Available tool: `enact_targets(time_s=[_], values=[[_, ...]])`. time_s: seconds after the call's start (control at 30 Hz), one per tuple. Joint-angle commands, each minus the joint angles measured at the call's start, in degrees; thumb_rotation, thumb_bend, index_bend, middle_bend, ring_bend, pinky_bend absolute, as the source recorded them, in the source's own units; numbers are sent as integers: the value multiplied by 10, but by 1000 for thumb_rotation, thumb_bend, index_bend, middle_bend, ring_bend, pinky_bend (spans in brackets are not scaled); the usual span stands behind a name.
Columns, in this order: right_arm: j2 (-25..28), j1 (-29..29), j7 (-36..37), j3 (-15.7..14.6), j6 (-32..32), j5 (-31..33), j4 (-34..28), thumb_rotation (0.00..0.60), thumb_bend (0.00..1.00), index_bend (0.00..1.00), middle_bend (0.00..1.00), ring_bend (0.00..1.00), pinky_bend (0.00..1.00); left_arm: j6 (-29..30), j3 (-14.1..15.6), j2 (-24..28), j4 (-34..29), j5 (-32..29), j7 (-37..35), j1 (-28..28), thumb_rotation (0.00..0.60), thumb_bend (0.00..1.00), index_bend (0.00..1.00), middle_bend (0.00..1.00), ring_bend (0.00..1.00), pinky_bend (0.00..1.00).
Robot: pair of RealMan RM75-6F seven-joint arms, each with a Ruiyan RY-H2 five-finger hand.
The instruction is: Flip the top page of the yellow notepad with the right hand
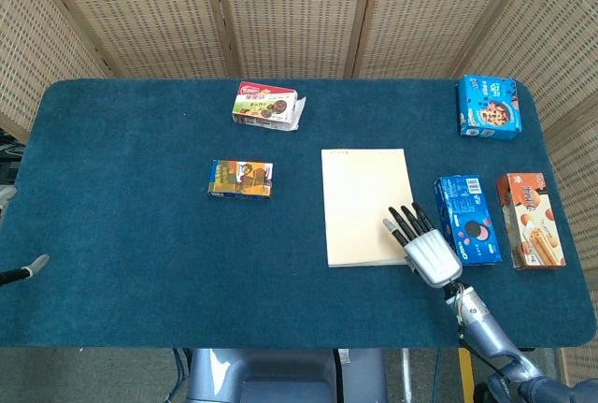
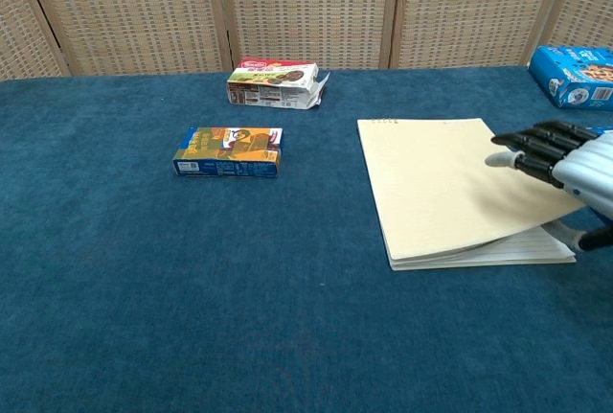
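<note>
The yellow notepad point(image 1: 364, 199) lies flat on the blue table, right of centre. In the chest view the top page point(image 2: 450, 188) is raised at its near right corner, and the pages beneath point(image 2: 536, 246) show under it. My right hand point(image 1: 425, 248) is at that corner, with its dark fingers point(image 2: 536, 145) lying on the page and the thumb below the lifted edge, pinching the sheet. Only part of my left hand point(image 1: 26, 269) shows at the table's left edge, with a dark, grey-tipped finger in view.
A blue cookie box point(image 1: 466, 219) lies just right of the notepad, with an orange box point(image 1: 531, 221) beyond it. Another blue box point(image 1: 487, 106) sits at the far right corner. A red-green box point(image 1: 265, 105) and a small orange-blue box point(image 1: 241, 179) lie to the left.
</note>
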Motion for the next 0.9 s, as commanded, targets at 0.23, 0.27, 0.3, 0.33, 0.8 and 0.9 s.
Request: enact_targets(time_s=[0.23, 0.27, 0.3, 0.33, 0.8, 0.9], values=[[-30, 48, 22, 18, -16, -1, 32, 600, 517, 115, 39, 0, 24, -2, -2, 1, -1, -5, 1, -1, 600, 0, 0, 0, 0, 0], [-31, 52, 22, 19, -21, 1, 32, 600, 517, 128, 50, 0, 24, -3, -2, 1, 0, -5, 0, -1, 600, 0, 0, 0, 0, 0], [-32, 58, 22, 19, -30, 2, 31, 600, 517, 143, 65, 3, 26, -3, -2, 1, 0, -5, 0, -1, 600, 0, 0, 0, 0, 0], [-33, 63, 23, 20, -39, 5, 31, 600, 517, 171, 96, 20, 36, -4, -2, 1, 1, -6, -1, -2, 600, 0, 0, 0, 0, 0], [-57, 80, 109, 4, -6, -8, 106, 600, 569, 635, 612, 482, 534, -10, -4, 8, 3, -10, -20, -2, 600, 0, 0, 0, 0, 0], [-55, 80, 143, -3, 2, -10, 114, 600, 569, 641, 617, 487, 543, -11, -3, 7, 3, -8, -17, -2, 600, 0, 0, 0, 0, 0]])
